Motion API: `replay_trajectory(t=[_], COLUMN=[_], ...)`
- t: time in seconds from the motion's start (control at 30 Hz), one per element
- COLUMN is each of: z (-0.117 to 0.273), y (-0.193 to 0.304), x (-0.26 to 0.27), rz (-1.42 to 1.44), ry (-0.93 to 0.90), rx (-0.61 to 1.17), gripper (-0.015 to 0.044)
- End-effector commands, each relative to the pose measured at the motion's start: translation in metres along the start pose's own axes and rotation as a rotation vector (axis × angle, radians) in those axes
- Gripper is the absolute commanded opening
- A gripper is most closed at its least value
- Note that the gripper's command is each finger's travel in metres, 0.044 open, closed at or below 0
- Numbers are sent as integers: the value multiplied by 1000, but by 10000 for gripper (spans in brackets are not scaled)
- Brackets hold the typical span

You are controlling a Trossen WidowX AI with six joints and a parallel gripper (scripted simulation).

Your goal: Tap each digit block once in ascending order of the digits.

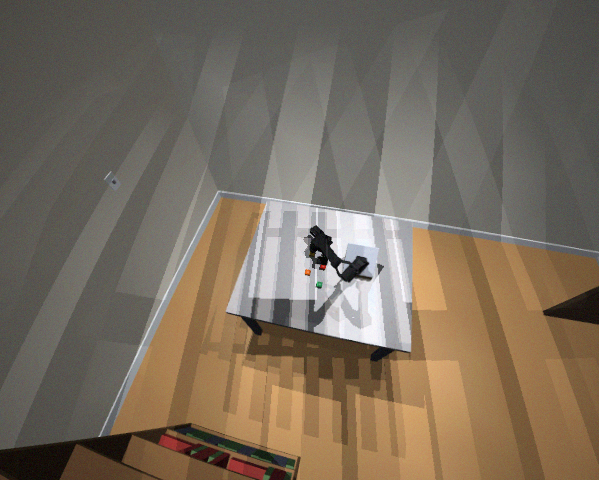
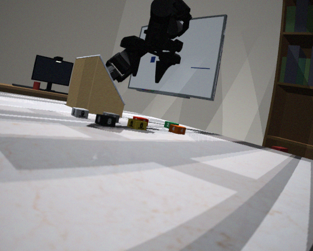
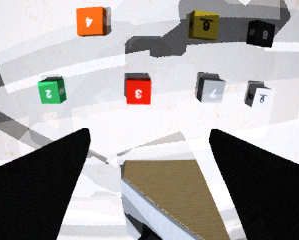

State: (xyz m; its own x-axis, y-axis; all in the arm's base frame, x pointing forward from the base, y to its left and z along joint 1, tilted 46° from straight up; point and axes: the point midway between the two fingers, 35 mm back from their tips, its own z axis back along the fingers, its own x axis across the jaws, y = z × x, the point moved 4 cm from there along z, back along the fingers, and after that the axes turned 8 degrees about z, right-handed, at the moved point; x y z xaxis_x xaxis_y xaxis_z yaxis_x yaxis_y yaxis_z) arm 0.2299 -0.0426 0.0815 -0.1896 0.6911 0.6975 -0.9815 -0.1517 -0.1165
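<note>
Seven digit blocks lie on the table: green 2 (image 1: 318, 284) (image 2: 170, 124) (image 3: 50, 93), red 3 (image 1: 322, 267) (image 2: 140, 118) (image 3: 138, 93), orange 4 (image 1: 307, 272) (image 2: 177, 129) (image 3: 90, 21), yellow underlined 6 (image 2: 137, 124) (image 3: 205, 26), grey 7 (image 3: 213, 93), black 8 (image 2: 105, 120) (image 3: 263, 34) and white underlined 9 (image 2: 80, 112) (image 3: 262, 98). In the exterior view the black block partly hides the grey one. My gripper (image 2: 146, 78) (image 3: 150, 135) is open and empty, well above the blocks. In the wrist view the red block is ahead of the fingertips, slightly left of the middle between them.
A wooden wedge (image 2: 83, 83) (image 3: 169, 182) with a pale sloping top (image 1: 361, 251) stands beside the blocks, near the arm's base. In the wrist view it reaches between the fingers. A monitor (image 2: 51, 70), a whiteboard (image 2: 202, 59) and bookshelves are farther off.
</note>
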Motion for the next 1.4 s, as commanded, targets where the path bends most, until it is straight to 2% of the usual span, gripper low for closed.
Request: replay_trajectory(t=[0.0, 0.5, 0.73, 0.8, 1.37], z=[0, 0, 1, 1, 1], y=[1, 0, -19, -17, -17], x=[2, 5, 117, 130, 130], rz=[-13, -13, -14, -13, -13], ry=[-7, -5, -6, -12, -12], rx=[-5, -4, -6, -5, -5], gripper=[400, 400, 400, 400, 400])
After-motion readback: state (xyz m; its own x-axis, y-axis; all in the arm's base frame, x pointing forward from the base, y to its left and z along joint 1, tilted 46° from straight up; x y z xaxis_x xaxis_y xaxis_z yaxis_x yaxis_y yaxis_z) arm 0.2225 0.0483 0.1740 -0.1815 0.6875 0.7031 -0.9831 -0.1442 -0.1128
